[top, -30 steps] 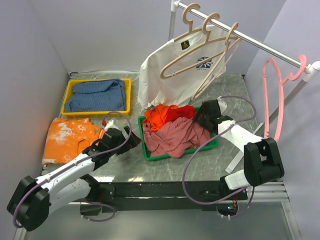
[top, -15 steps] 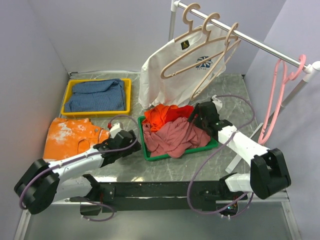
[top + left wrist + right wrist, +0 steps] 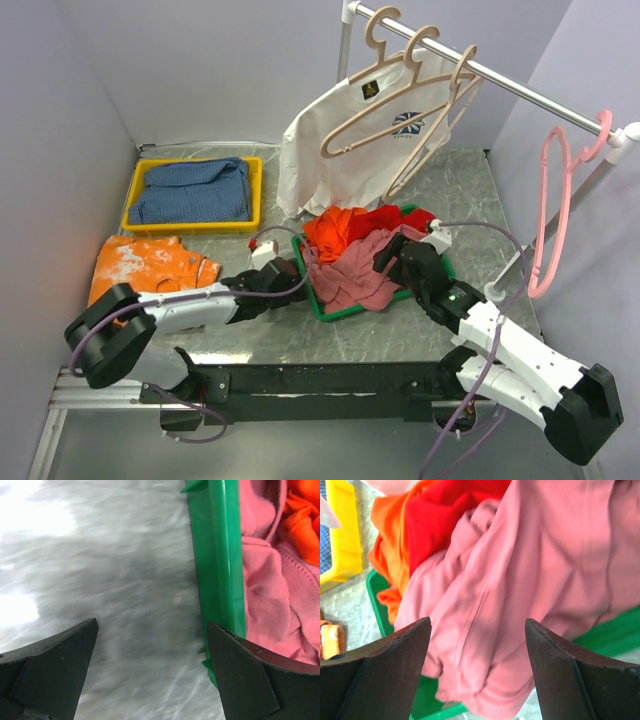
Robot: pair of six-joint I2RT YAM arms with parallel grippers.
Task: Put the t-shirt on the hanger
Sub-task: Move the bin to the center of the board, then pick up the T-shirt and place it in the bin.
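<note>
L gripper (image 3: 290, 280) sits low over the marble table (image 3: 400, 345), jaws wide, nothing held. On L wrist cam the gripper (image 3: 151, 625) frames bare tabletop, and one finger (image 3: 245, 675) overlaps the left rim of the green tray (image 3: 220, 570). R gripper (image 3: 395, 255) is over the tray's right half, jaws also wide and empty. On R wrist cam the gripper (image 3: 477, 622) shows pink fabric filling the gap btwn the fingers; can't tell if they're touching it. The t-shirt (image 3: 355, 275) lies crumpled in the green tray, spilling over the front rim, w/ red-orange garments (image 3: 345, 225) bunched just behind it. The hanger (image 3: 366, 110) hangs on the rail (image 3: 520, 90) at the back, next to a white shirt (image 3: 330, 150), well apart from both grippers
</note>
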